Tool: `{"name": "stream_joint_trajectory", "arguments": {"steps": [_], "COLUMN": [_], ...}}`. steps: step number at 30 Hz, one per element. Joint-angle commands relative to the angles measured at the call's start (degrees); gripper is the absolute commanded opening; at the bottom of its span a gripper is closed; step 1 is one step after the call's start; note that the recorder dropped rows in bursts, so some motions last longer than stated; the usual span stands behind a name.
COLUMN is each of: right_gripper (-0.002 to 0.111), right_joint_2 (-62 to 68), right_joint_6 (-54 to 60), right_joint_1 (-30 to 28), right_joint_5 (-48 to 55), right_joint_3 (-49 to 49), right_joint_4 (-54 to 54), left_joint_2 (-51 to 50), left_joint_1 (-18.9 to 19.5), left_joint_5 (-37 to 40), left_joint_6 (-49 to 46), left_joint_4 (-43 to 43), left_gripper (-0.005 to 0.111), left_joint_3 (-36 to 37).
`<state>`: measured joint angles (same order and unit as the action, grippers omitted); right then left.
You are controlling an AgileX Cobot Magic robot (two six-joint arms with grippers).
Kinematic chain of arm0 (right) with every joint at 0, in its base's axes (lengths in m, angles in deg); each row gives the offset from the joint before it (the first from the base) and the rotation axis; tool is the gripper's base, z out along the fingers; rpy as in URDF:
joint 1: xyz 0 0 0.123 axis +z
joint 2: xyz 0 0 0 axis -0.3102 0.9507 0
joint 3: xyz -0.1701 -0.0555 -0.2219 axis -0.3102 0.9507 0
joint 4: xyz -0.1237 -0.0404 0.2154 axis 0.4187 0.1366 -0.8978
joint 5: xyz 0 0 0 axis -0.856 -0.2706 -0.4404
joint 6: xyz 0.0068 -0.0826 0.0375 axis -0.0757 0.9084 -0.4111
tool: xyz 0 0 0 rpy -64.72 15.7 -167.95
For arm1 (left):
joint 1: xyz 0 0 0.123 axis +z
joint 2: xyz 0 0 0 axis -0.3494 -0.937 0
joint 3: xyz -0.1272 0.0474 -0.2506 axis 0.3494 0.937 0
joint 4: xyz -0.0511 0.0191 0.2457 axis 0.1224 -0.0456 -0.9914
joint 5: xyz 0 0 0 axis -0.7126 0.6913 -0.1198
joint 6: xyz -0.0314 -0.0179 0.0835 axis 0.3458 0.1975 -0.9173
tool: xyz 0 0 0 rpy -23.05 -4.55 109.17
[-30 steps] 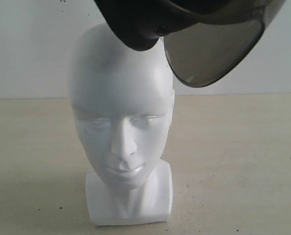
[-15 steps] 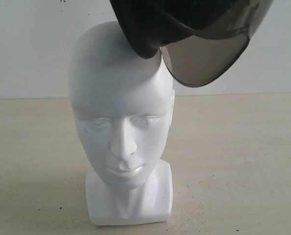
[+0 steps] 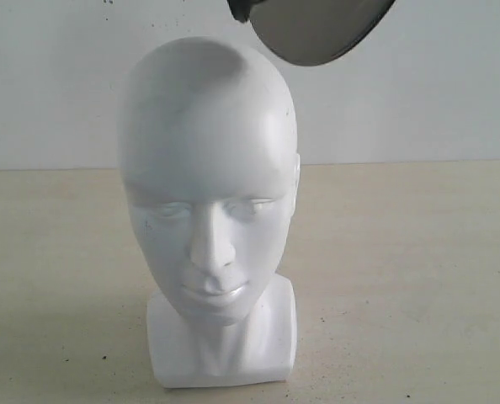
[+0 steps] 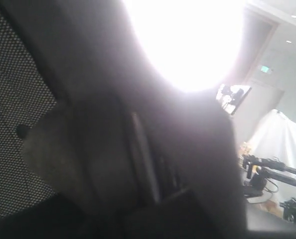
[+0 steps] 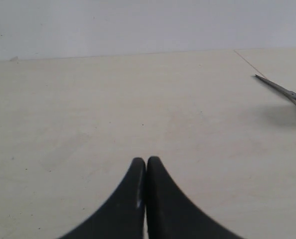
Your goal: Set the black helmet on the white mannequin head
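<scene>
Exterior view: smoky-visored black helmet (image 3: 317, 29) in left claw (image 4: 143, 159); right claw (image 5: 146, 169) clenched empty.

The black helmet (image 3: 316, 29) has risen clear of the white mannequin head (image 3: 208, 168).

I count one white mannequin head (image 3: 208, 210), one black helmet (image 3: 317, 29) showing at the top of the exterior view, and one table (image 3: 401, 278) under the head. On the wrist cameras I can clearly make out one gripper (image 5: 146, 162), the right one, with two dark fingers (image 5: 130, 199). One thin pointed object (image 5: 280, 89) lies on the table; I cannot tell what it is.
</scene>
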<state>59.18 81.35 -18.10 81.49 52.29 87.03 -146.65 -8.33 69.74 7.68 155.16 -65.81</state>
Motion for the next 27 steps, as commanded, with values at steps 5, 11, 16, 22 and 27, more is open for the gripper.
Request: {"name": "stream_joint_trajectory", "arguments": {"steps": [5, 11, 16, 22, 27], "right_gripper": [0.0, 0.0, 0.0, 0.0, 0.0], "right_joint_2": [-0.28, -0.28, -0.28, -0.28, -0.28], "right_joint_6": [0.34, 0.34, 0.34, 0.34, 0.34], "right_joint_1": [-0.42, -0.42, -0.42, -0.42, -0.42], "right_joint_5": [-0.53, -0.53, -0.53, -0.53, -0.53], "right_joint_3": [-0.06, -0.06, -0.06, -0.06, -0.06], "right_joint_4": [-0.18, -0.18, -0.18, -0.18, -0.18], "left_joint_2": [1.78, 1.62, 1.62, 1.36, 0.96], "left_joint_1": [-12.08, -19.57, -24.21, -30.15, -33.63], "left_joint_5": [-17.4, -26.78, -34.1, -43.4, -51.09], "left_joint_6": [21.34, 39.62, 59.76, 70.95, 81.76], "left_joint_4": [-29.99, -50.01, -70.21, -81.54, -88.66], "left_gripper": [0.004, 0.004, 0.004, 0.004, 0.004], "left_joint_3": [-8.2, -11.45, -12.04, -11.91, -11.27]}}
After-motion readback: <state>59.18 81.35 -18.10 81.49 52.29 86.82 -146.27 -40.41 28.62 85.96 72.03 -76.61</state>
